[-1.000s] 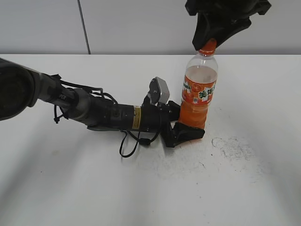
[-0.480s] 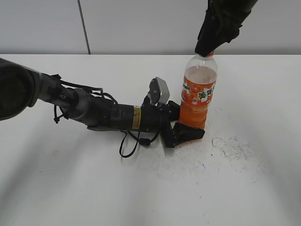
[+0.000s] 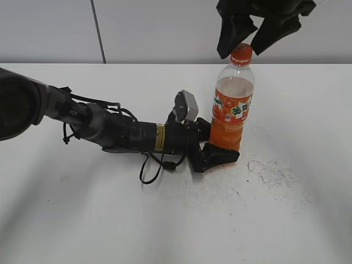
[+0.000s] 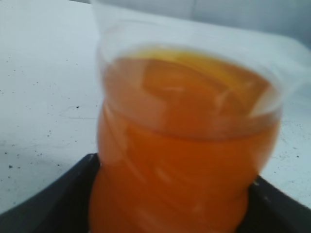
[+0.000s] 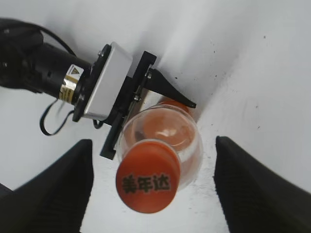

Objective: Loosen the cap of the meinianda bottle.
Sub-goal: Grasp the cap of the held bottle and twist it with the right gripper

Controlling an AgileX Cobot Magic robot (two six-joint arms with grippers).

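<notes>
The meinianda bottle (image 3: 233,104) stands upright on the white table, half full of orange drink, with an orange label. Its orange cap (image 3: 241,53) sits on the neck; it also shows from above in the right wrist view (image 5: 148,176) with dark characters on top. My left gripper (image 3: 215,147) is shut on the bottle's lower body, which fills the left wrist view (image 4: 184,160). My right gripper (image 3: 245,38) hangs open above the cap, one finger on each side, not touching it; in the right wrist view (image 5: 153,191) both fingers stand well apart from the cap.
The white table (image 3: 165,220) stretches around the bottle, with scuff marks (image 3: 272,170) to the bottle's right. The left arm (image 3: 110,129) lies low across the table from the left. A grey wall stands behind.
My right gripper, shut around the cap half a second ago, has opened and the cap is in full view. The left arm and the bottle have not moved.
</notes>
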